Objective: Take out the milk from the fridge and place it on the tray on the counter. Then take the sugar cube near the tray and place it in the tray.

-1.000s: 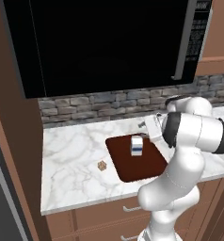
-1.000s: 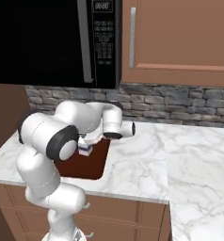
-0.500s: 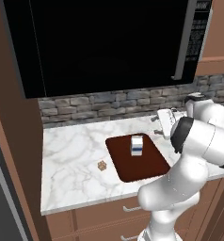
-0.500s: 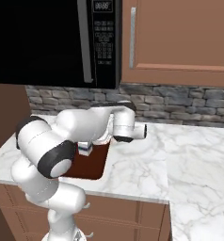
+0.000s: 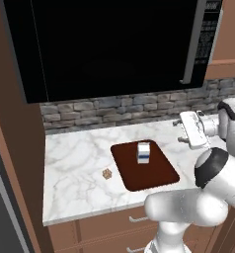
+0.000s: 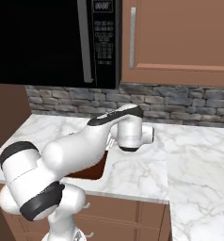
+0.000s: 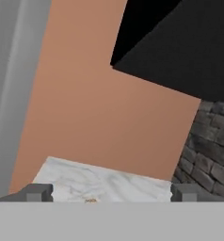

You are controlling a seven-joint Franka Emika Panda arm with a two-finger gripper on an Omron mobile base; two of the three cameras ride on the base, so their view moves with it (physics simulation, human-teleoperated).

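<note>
In the left base view we see the milk (image 5: 143, 152) standing upright on the tray (image 5: 159, 174), which lies on the marble surface (image 5: 75, 163). The sugar cube (image 5: 107, 173) rests on the surface just left of the tray. The fingers (image 5: 180, 132) are spread wide to the right, above the surface, holding nothing.

In the right base view our arm covers most of the tray (image 6: 92, 170).

In the hand view the two fingertips (image 7: 37, 192) stand far apart with nothing between them, over the surface (image 7: 104, 183).
</note>
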